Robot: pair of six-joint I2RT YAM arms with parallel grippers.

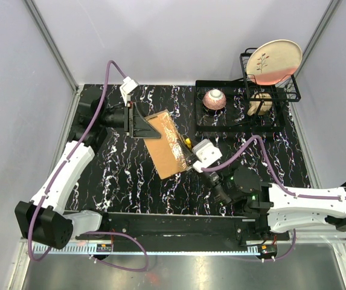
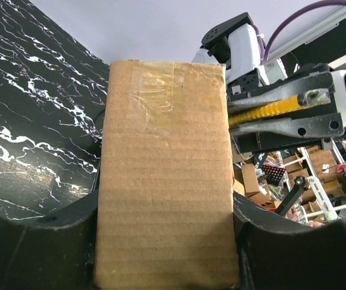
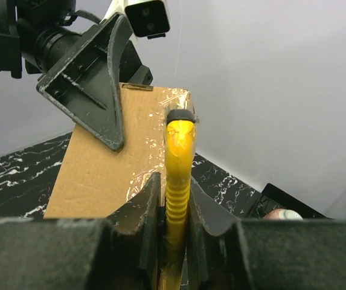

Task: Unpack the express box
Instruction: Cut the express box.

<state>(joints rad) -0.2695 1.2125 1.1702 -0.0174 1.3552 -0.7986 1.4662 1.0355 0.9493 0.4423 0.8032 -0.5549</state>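
While the left gripper [image 1: 142, 124] clamps the express box [image 2: 166, 175] between its fingers, you have the taped end [image 2: 160, 90] steadied for cutting. The right gripper [image 3: 174, 241] is closed on the yellow utility knife [image 3: 179, 157], its tip ahead, near the tape.

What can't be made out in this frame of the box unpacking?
- Contents of the express box: every view, closed taped cardboard covers them.
- Blade of the yellow utility knife: right wrist view, hidden past its black tip; top view, under the right hand.
- Box's near end: left wrist view, cut off by the bottom edge.
- Whether the knife touches the box: no view settles it.
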